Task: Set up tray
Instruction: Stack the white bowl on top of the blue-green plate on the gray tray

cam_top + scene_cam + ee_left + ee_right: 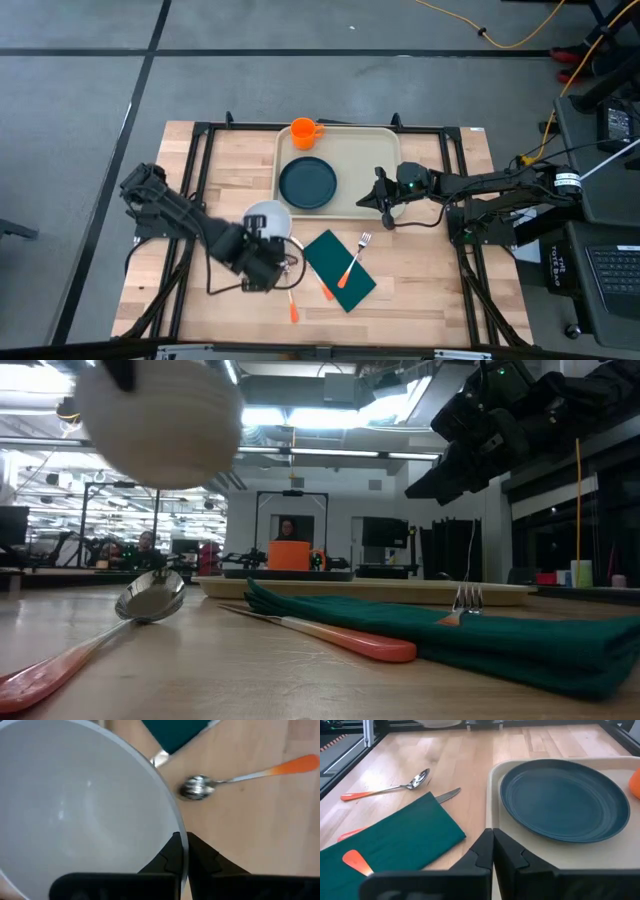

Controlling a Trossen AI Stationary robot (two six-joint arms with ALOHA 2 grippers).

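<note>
We see the large beige rectangular plastic tray (375, 160) lying at the far middle of the wooden counter (440, 280). On it rest a round dark blue plate (307, 183) and, at its far rim, an orange cup (304, 131).

The left claw (268, 238) is closed on the rim of a white round bowl (266, 218) and holds it above the counter, near the tray's near-left corner.

The right claw (381, 196) hovers over the tray's near edge, its fingers (485, 851) pressed together with nothing between them.

Beside them, a dark green napkin (338, 270) carries an orange-handled fork (353, 261). A knife (447, 795) lies partly under the napkin, and an orange-handled spoon (240, 776) lies near it.
</note>
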